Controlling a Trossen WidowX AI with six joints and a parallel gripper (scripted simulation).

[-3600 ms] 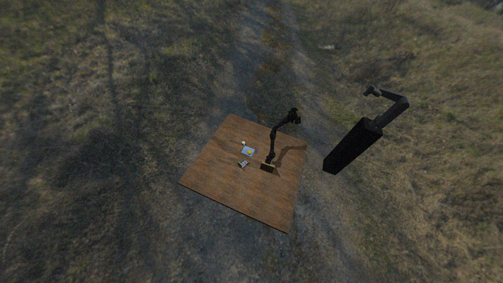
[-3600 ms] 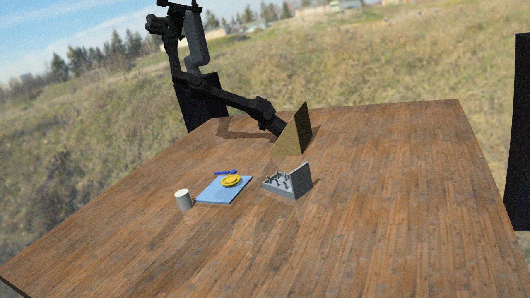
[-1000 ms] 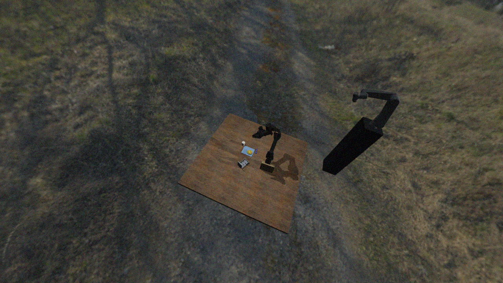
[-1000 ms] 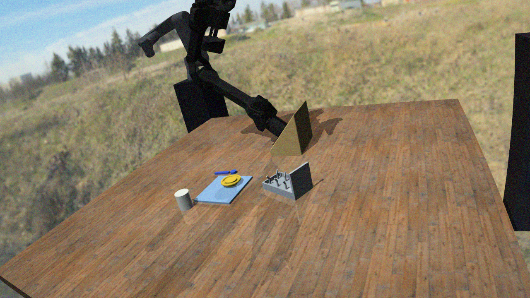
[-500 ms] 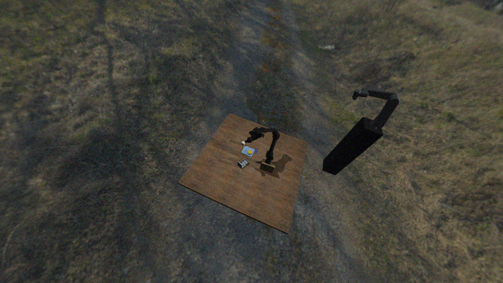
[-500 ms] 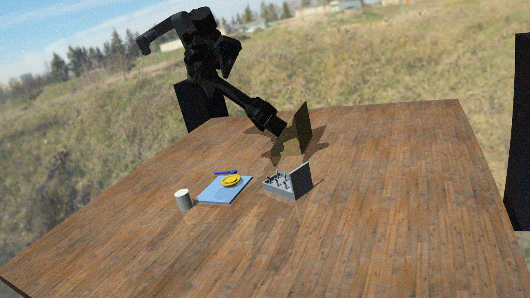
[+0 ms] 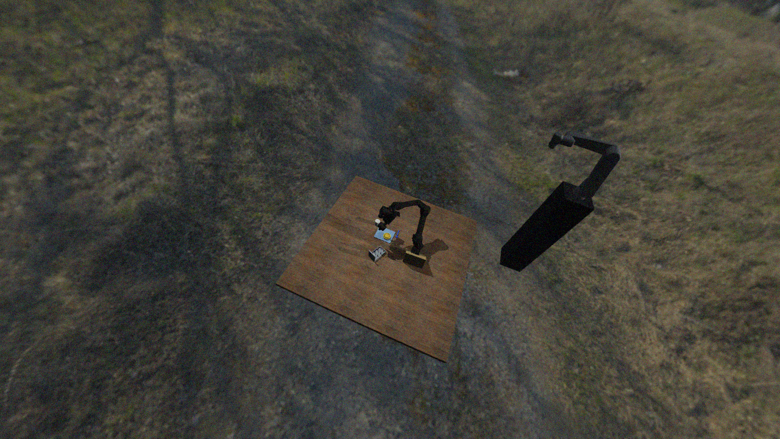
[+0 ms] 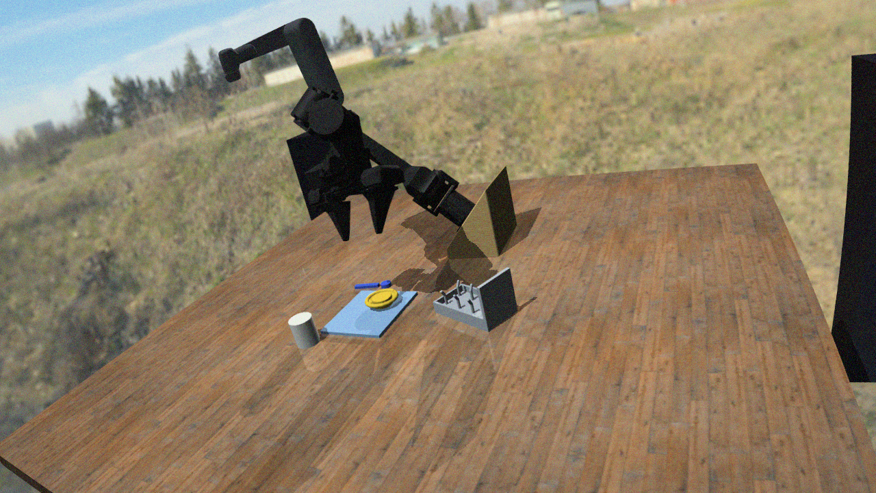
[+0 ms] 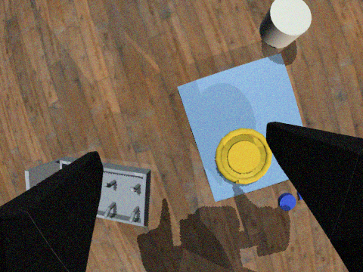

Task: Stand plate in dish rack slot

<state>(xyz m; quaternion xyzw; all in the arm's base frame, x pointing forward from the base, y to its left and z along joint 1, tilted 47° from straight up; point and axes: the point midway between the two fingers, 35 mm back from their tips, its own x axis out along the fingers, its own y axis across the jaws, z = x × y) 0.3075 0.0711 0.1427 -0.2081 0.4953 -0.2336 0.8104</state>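
We have the gripper (image 8: 361, 229) hanging well above the wooden table (image 8: 612, 306), fingers spread wide and holding nothing, tips pointing down. In the wrist view the two dark fingers frame the scene below, and the yellow plate (image 9: 244, 156) sits just beside the one on the right of that view, not centred between them.

The plate lies flat on a light blue mat (image 9: 237, 101), near the mat's edge closest to the arm's base. We judge this the main risk: a flat, low plate gives our fingers little rim to bite, so if we descend off-centre we may push it across the mat or clamp only the rim and let it slip on the lift.

A small blue utensil (image 8: 372, 285) lies just beyond the mat, close to the plate; a finger coming down on that side could knock it. A white cup (image 9: 289, 20) stands at the mat's far corner, well apart.

The grey dish rack (image 8: 476, 301) stands beside the mat, its slots narrow between short rails. A tilted grasp could catch the plate on a rail or let it topple on release.
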